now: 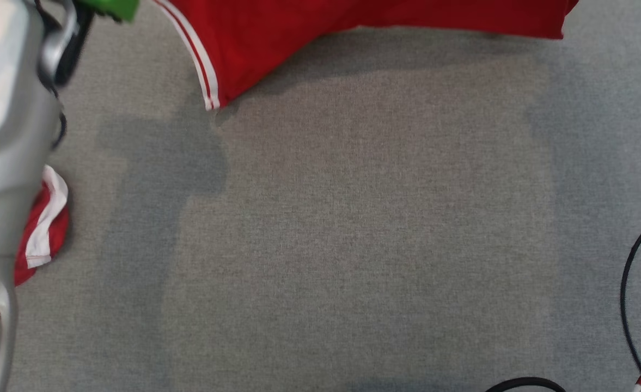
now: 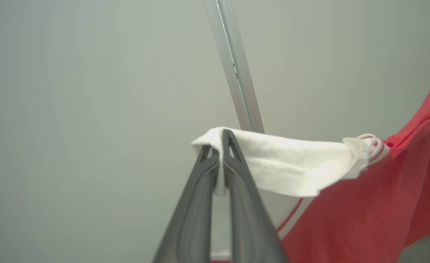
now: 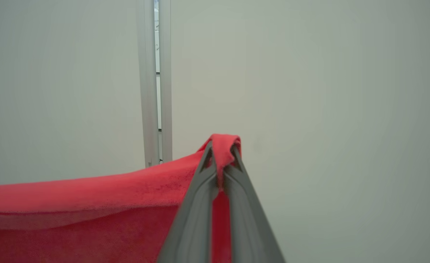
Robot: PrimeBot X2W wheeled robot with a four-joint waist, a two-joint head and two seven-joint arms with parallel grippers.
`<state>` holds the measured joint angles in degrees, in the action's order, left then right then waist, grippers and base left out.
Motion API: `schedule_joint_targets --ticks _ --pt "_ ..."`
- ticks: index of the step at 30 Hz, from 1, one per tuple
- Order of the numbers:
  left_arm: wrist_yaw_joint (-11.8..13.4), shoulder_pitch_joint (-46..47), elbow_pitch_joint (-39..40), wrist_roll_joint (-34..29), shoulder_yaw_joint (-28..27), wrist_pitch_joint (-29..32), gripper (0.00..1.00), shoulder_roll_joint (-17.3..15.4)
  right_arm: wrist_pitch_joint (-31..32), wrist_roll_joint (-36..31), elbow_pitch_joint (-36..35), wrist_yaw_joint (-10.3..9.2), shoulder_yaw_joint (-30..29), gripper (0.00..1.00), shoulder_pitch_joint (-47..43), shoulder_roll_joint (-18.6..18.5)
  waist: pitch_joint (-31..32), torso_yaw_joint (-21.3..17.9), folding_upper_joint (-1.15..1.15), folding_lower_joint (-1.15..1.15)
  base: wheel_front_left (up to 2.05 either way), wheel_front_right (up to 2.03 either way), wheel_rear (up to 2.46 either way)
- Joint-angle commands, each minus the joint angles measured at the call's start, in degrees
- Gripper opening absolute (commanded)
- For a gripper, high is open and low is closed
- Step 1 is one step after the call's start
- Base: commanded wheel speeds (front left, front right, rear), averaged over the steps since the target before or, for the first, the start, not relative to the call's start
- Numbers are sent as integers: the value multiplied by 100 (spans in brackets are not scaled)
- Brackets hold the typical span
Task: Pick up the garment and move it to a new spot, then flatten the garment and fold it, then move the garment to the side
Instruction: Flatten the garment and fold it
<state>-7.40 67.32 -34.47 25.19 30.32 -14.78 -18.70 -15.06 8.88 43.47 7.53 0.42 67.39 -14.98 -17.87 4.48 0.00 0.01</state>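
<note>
The garment (image 1: 364,16) is red with white stripes and white trim. It hangs lifted above the grey surface, its lower edge along the top of the head view, and a separate red and white cloth lies beside my pale left forearm (image 1: 4,136). In the left wrist view my left gripper (image 2: 220,146) is shut on the garment's white trim (image 2: 288,164), red cloth trailing to the right. In the right wrist view my right gripper (image 3: 222,148) is shut on a bunched red edge of the garment (image 3: 90,212), which stretches off to the left.
A grey fabric-covered surface (image 1: 353,245) spreads below the hanging cloth. Black cables (image 1: 630,294) lie at its right edge and a green part (image 1: 116,8) shows at the top left. Both wrist views face a pale wall with a metal profile (image 2: 236,73).
</note>
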Motion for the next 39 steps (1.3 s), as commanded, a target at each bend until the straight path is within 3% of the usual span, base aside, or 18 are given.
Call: schedule_joint_targets --ticks 1,7,14,21,29,39 --pt "-15 535 -145 -95 -30 -43 0 -55 -12 -173 96 -9 -98 0 475 -43 -1415 -161 0 -1 0 0 0" --pt "224 2146 -145 -944 -206 -30 0 -84 -14 -919 132 -9 -450 0 2013 -12 -1671 -206 0 -1 0 0 0" --pt "274 2473 287 -1477 -381 -32 0 -23 -15 -1467 -101 -9 -992 0 2208 120 -1629 -189 0 -1 0 0 0" --pt "132 1199 361 -1249 -800 -33 0 133 -16 -1129 39 -9 -1161 0 1000 165 -1620 -199 0 -1 0 0 0" --pt "33 -756 554 -1018 -1178 -33 0 514 -16 -162 -196 -9 -820 0 -728 223 -944 -277 0 -1 0 0 0" --pt "-10 -4010 567 -697 -1819 -34 0 1149 -16 893 20 -9 4 0 -3193 71 761 -371 0 -1 0 0 0"
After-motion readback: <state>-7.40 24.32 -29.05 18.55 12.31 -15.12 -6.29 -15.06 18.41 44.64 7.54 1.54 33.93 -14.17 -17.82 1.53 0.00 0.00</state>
